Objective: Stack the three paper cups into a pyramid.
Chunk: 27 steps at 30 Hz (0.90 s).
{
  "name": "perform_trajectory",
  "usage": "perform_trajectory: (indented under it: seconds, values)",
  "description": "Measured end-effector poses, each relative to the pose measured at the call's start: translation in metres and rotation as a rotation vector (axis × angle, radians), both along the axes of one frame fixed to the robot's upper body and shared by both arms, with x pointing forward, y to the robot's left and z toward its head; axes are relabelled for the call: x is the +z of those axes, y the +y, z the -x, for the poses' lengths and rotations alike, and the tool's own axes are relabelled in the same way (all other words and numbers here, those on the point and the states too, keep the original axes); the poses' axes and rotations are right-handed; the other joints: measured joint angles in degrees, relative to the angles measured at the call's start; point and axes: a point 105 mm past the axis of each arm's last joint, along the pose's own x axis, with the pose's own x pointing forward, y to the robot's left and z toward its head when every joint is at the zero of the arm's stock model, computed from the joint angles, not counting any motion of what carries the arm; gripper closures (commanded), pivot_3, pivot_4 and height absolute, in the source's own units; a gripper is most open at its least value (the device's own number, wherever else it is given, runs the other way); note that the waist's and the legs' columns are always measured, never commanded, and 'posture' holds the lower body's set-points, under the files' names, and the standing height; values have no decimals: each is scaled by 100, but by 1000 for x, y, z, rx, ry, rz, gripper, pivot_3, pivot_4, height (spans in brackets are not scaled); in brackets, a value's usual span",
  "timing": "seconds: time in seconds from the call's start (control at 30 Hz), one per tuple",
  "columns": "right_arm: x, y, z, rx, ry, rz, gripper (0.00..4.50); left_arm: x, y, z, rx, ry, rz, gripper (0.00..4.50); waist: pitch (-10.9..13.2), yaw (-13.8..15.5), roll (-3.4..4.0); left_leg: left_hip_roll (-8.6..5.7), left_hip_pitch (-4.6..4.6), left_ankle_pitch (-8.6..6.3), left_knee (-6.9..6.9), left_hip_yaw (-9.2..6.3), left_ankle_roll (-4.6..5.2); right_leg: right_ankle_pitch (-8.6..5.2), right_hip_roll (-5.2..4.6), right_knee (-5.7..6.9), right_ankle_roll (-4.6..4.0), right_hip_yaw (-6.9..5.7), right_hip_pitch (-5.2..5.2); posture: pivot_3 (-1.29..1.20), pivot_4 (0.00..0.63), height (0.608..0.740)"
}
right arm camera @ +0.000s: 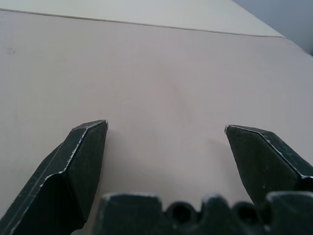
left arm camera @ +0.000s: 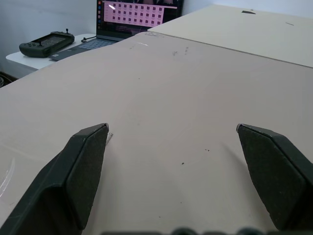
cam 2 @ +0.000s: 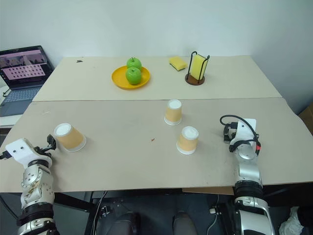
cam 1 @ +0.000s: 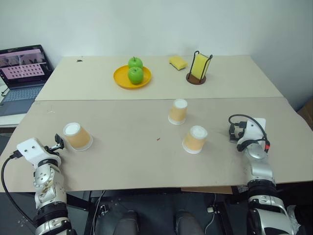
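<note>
From my seat, the left tool [left arm camera: 172, 142] sits low over the desk [cam 1: 127, 156] at its near left edge, fingers spread wide with nothing between them. Just beside it stands the first cup [cam 1: 77, 136], upside down. Toward the middle, the second cup [cam 1: 178, 111] stands upside down, and the third cup [cam 1: 195, 139] stands likewise near it, closer to me. At the right, my right tool [right arm camera: 166, 142] gapes wide and empty, apart from the cups.
</note>
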Motion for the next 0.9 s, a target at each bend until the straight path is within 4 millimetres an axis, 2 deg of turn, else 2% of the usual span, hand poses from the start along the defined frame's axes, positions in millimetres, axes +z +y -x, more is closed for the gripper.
perform_trajectory:
  seconds: [0.17,0.27,0.33,0.37,0.4,0.47,0.5,0.57,0.6,0.67,0.73,0.8,0.9]
  values:
    - [0,0,0,-2,1,0,0,5,-4,-10,-5,-58,65,17,0,41,-1,-1,-3,1,4,-4,-1,0,0,3,0,-4,1,0,150,732]
    - [1,0,-1,-1,-1,0,0,32,-3,-23,-16,-185,142,17,6,23,-11,0,-10,1,6,-5,-2,0,1,-1,0,-5,-1,0,150,732]
    - [1,-3,0,-6,1,4,0,68,-1,-32,-60,-303,174,17,10,7,-16,1,-19,1,6,-6,-2,0,2,-2,0,-5,-8,0,150,732]
    - [1,-5,0,-11,5,7,0,96,-9,-38,-137,-377,170,17,11,2,-19,1,-26,1,6,-7,-2,0,2,-1,0,-6,-13,0,150,732]
    - [1,-6,0,-13,6,7,0,115,-16,-41,-194,-421,155,17,11,2,-18,1,-27,1,6,-7,-2,0,1,-1,0,-6,-13,0,150,732]
    - [0,-6,0,-15,7,7,0,165,-46,-44,-383,-521,77,17,11,1,-17,-2,-23,1,6,-4,-2,0,-2,-3,0,-5,-9,0,150,732]
    - [0,-6,1,-17,7,7,0,185,-69,-42,-507,-552,39,17,12,-1,-17,-1,-21,1,6,-4,-2,0,-2,-3,0,-4,-7,0,150,732]
    - [0,-7,1,-19,7,6,0,209,-115,-35,-741,-577,-16,17,12,-2,-16,-1,-17,1,5,-3,-2,0,-1,-3,0,-4,-5,0,150,732]
    - [0,-7,1,-19,6,7,0,213,-146,-26,-930,-543,-44,17,13,-14,-15,1,-18,1,3,-4,-2,0,2,-2,0,-3,-6,0,150,732]
    - [-1,-9,3,-27,8,8,0,205,-199,-2,-1261,-434,-91,17,13,-52,-9,2,-9,1,-6,0,-2,0,2,-2,0,4,-6,0,150,732]
    - [-1,-9,3,-27,8,8,0,189,-228,18,-1471,-325,-101,17,16,-108,-1,6,-3,1,-6,1,-2,-1,8,1,-1,6,-6,0,150,732]
    - [-1,-11,5,-27,9,13,0,167,-239,30,-1598,-194,-113,17,17,-164,3,7,6,2,-7,0,-2,-5,13,11,-8,8,-5,0,150,732]
    - [8,-23,12,28,18,69,0,132,-241,39,-1702,31,-225,17,29,-149,23,5,4,2,-8,2,-1,-7,13,5,-10,8,-5,0,150,732]
